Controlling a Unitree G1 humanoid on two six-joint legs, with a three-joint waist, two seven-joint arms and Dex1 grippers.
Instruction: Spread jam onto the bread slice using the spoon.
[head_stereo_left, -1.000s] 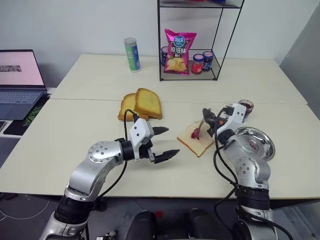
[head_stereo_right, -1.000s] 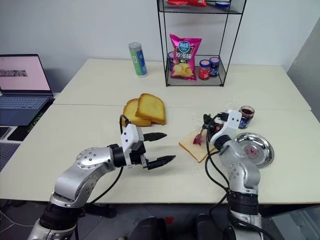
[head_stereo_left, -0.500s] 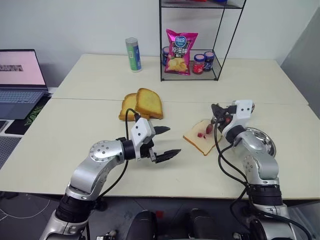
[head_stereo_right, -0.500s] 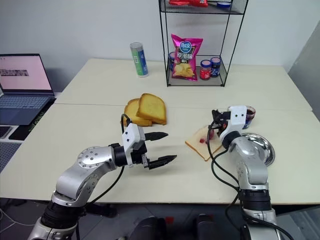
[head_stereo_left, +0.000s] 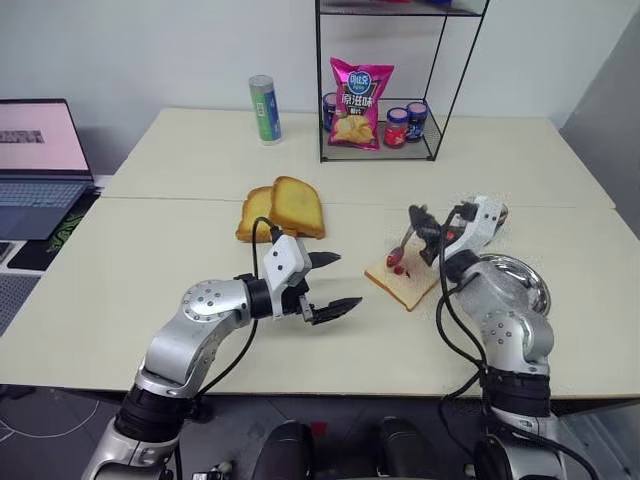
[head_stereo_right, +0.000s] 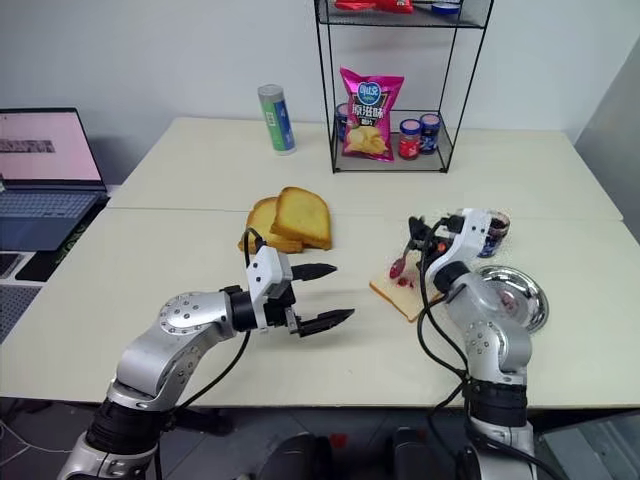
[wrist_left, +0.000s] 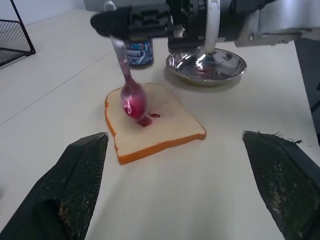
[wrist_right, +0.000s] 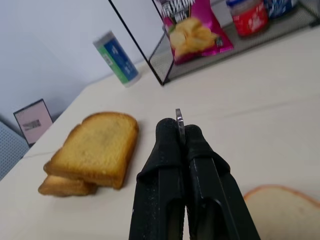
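The bread slice (head_stereo_left: 405, 285) lies flat on the table with a small red jam smear (wrist_left: 150, 118) on its pale face. My right gripper (head_stereo_left: 420, 222) is shut on the handle of the spoon (wrist_left: 133, 100), which slants down so that its jam-stained bowl is at the smear, over the slice's left part. The jam jar (head_stereo_right: 495, 228) stands just behind that gripper. My left gripper (head_stereo_left: 335, 283) hovers open and empty over the table, left of the slice, its fingers pointing toward it.
A round steel dish (head_stereo_left: 524, 288) sits right of the slice. Two plain stacked toast slices (head_stereo_left: 283, 210) lie behind the left gripper. At the back stand a wire rack (head_stereo_left: 430, 150) with a chips bag and small jars, and a green can (head_stereo_left: 264, 108). A laptop (head_stereo_left: 35, 160) is at far left.
The right gripper drew the spoon to the right across the slice, then brought it back left, so the bowl is on the smear again. The left gripper stayed open and still.
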